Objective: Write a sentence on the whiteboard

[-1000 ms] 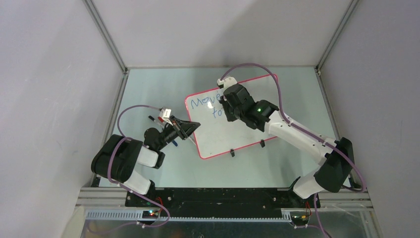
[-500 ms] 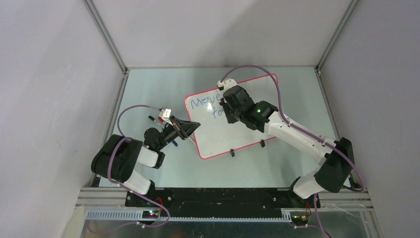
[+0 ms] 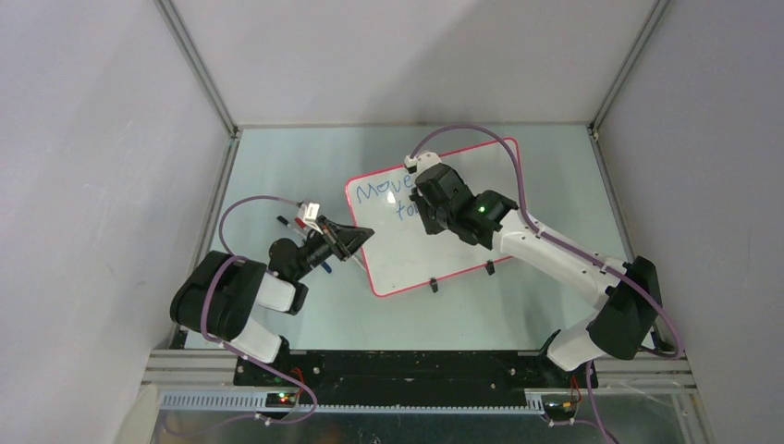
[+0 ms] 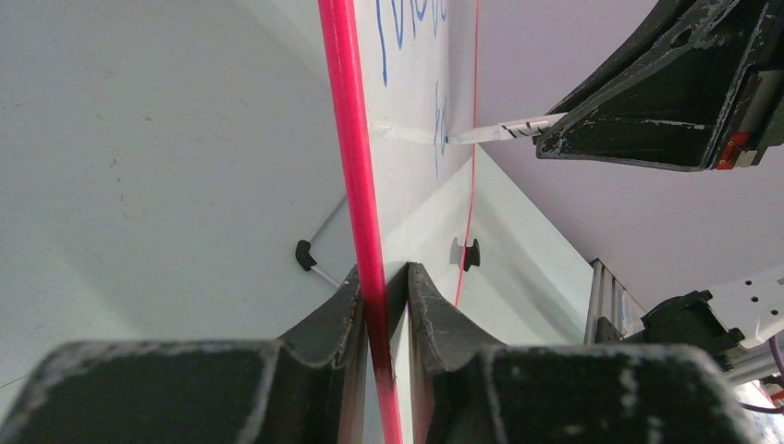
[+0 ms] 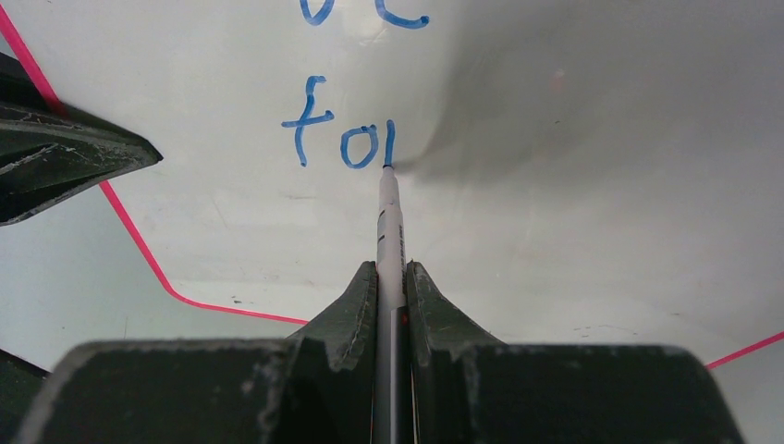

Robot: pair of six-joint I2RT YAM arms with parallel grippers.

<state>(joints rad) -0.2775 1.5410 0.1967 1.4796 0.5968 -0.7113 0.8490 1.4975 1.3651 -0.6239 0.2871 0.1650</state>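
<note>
Blue strokes of the sentence (image 5: 310, 120) read "Move" and, below it, "fo" plus one upright stroke on the whiteboard (image 3: 416, 250). The right gripper (image 5: 392, 273) is clamped on a white marker (image 5: 388, 222), whose tip touches that stroke just ahead of the fingers. The left gripper (image 4: 384, 277) pinches the board's red-pink edge above the pale table (image 3: 277, 166).

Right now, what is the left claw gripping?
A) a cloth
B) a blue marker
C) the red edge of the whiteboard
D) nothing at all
C: in the left wrist view the left claw pinches the whiteboard by its red frame, while the marker sits in the right claw.
</note>
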